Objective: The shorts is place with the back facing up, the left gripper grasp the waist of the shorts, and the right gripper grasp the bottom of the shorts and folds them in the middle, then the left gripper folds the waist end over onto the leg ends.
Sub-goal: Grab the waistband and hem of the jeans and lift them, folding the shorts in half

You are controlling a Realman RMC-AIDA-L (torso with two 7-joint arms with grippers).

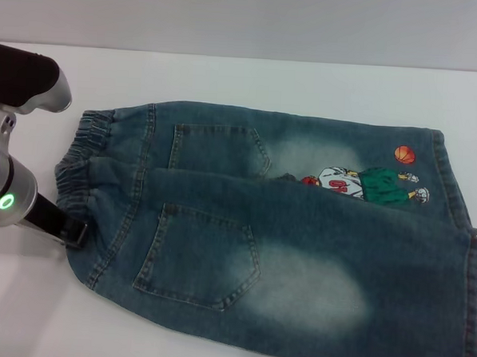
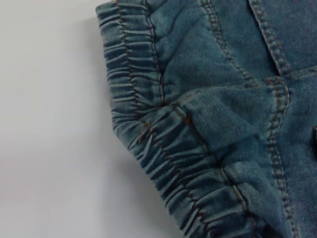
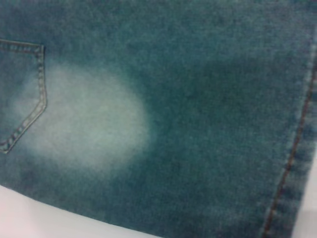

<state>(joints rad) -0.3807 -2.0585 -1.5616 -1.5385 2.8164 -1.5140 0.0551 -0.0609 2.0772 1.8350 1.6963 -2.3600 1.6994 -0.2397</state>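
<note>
Shorts (image 1: 283, 237) lie flat on the white table (image 1: 228, 74), filling the middle and right of my head view, waist at the left and leg ends at the right. They are already doubled lengthwise, one half lapping the other, both back pockets facing up and a cartoon print (image 1: 366, 184) peeking out at the fold line right of centre.

At the left edge of the frame I see my left gripper (image 1: 74, 232) down at the waistband (image 1: 83, 158), its dark tip touching the lower corner of the gathered elastic. I cannot tell if it is clamped on the cloth or loose. The left arm comes in from the upper left, angled down toward the table, a green light lit on its wrist.

My left wrist view shows the puckered waistband (image 2: 148, 139) and the stitched denim beside it against the table.

The right gripper itself I cannot see; its wrist view looks onto a faded patch of denim (image 3: 84, 119) near the hem.
</note>
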